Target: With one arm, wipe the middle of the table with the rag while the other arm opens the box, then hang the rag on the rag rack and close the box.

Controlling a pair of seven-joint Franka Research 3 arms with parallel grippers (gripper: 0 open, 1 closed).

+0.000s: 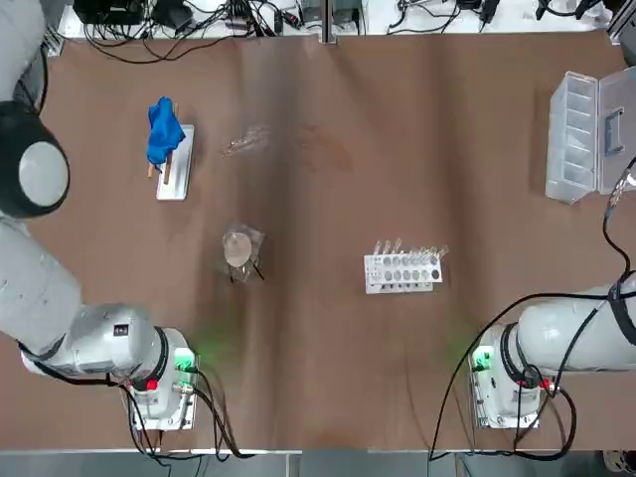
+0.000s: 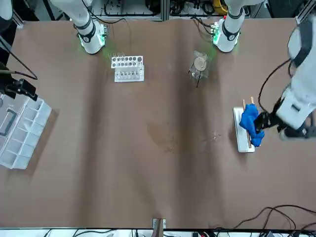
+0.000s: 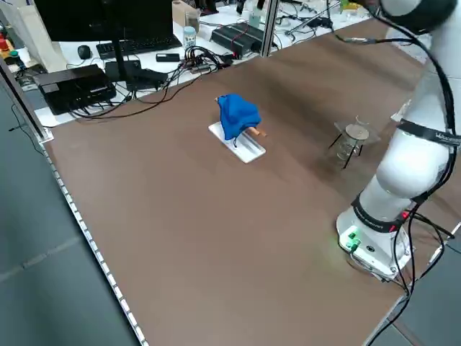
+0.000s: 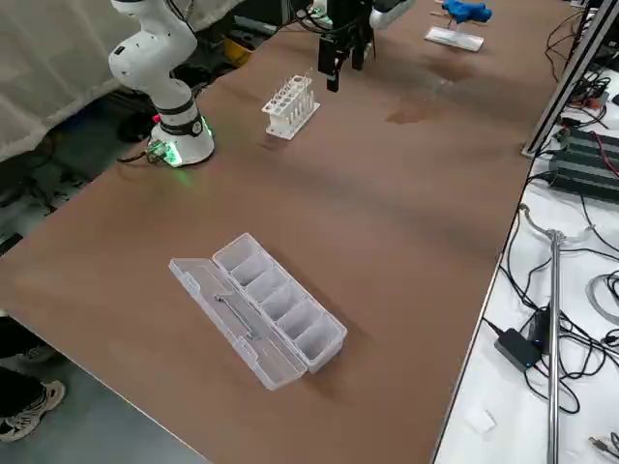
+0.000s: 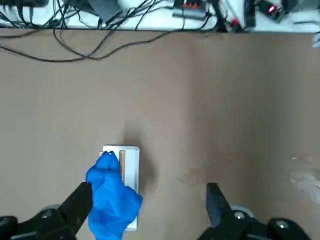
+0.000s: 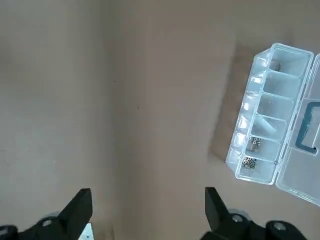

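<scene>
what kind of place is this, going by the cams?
Probably a robotics lab or test bench: two robot arms face a brown table, a test-tube rack stands on it, and a monitor and loose cabling sit alongside.

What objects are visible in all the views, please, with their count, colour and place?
cloth rag: 1, blue, draped on the rag rack
rag rack: 1, white base with wooden rods, far left of table
compartment box: 1, translucent, lid open, far right
test-tube rack: 1, white, between wrapped disc and box
wrapped disc: 1, tan, left of test-tube rack
table: 1, brown, under everything listed
left end effector: 1, black, open, near the rag
right end effector: 1, black, open, left of the box
</scene>
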